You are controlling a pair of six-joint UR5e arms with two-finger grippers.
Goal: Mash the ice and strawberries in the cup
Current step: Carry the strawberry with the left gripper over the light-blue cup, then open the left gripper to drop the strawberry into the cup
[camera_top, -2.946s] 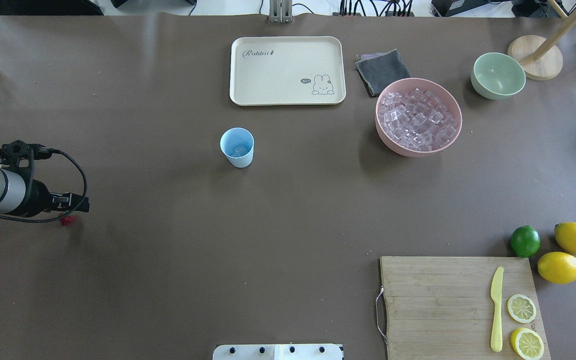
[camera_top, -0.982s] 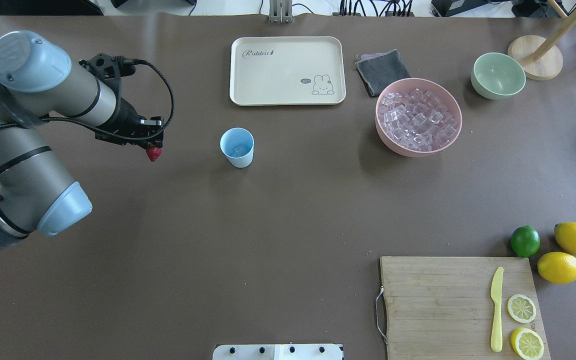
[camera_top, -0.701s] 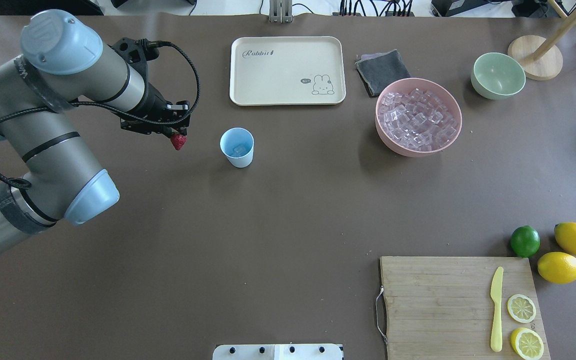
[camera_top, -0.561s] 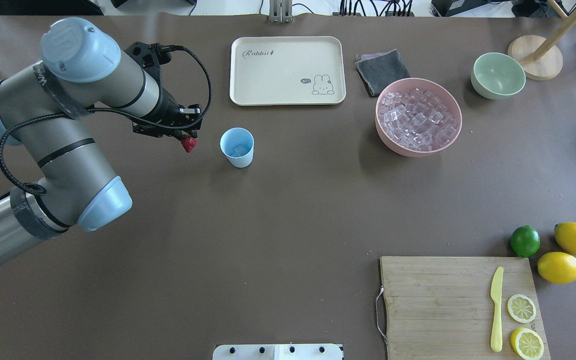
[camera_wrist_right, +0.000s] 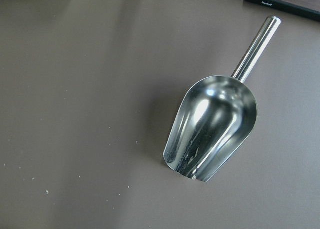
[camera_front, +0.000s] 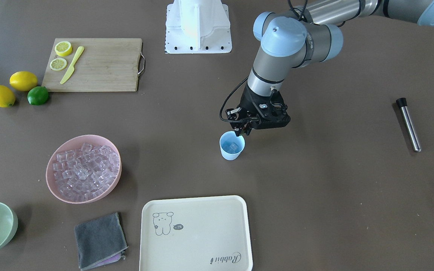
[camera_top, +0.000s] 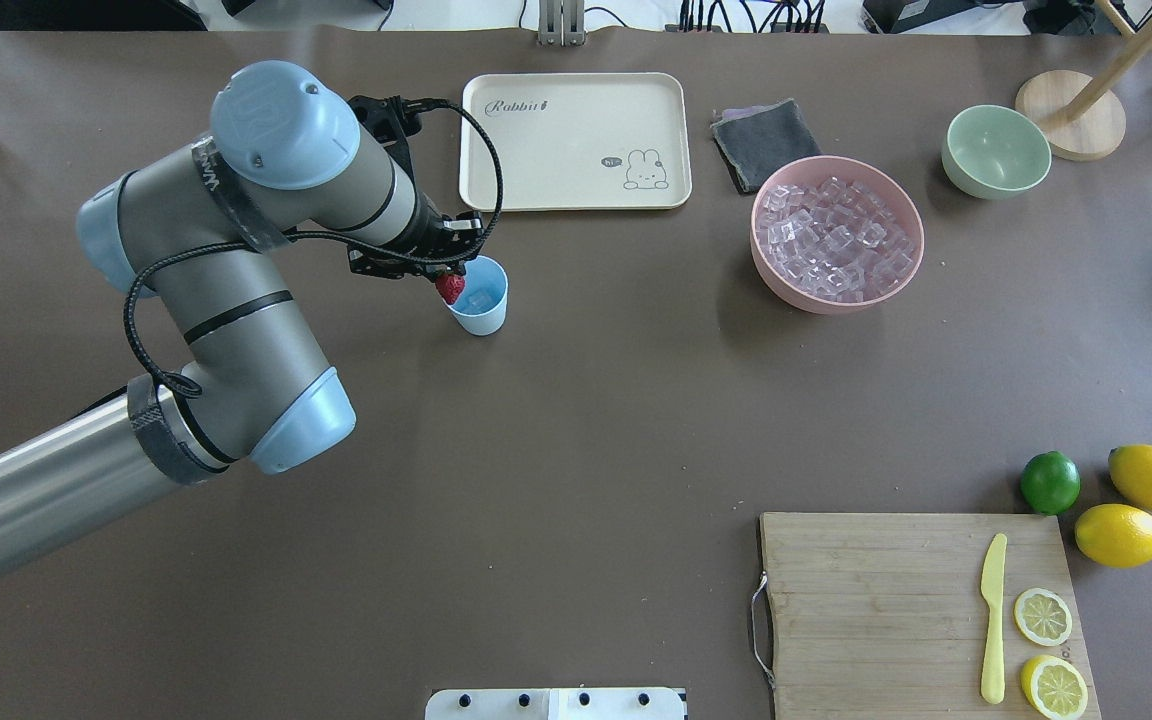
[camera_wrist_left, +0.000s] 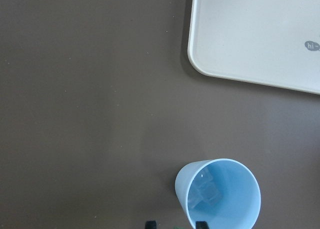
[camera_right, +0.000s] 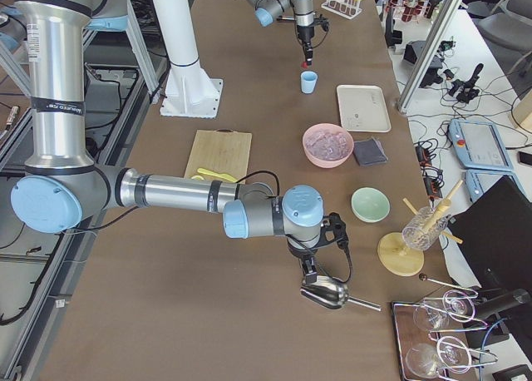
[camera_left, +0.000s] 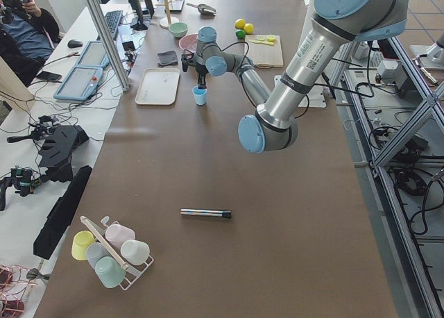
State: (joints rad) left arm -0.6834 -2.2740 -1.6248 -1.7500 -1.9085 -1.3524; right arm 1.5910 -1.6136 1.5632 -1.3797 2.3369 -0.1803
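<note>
The left gripper (camera_top: 448,276) pinches the strawberry (camera_top: 450,289) between nearly closed jaws, just above the rim of the cup (camera_top: 484,318), which holds a few ice cubes (camera_front: 233,146). The right gripper (camera_right: 309,274) hangs over a scoop (camera_wrist_right: 212,134) — how far open, I cannot tell.

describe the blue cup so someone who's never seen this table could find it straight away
Find the cream rabbit tray at the far middle of the table. Just robot-side of its left corner stands the cup, where the left gripper holds a strawberry at its rim. It is small, light blue and tapered, far smaller than the pink bowl and green bowl.
</note>
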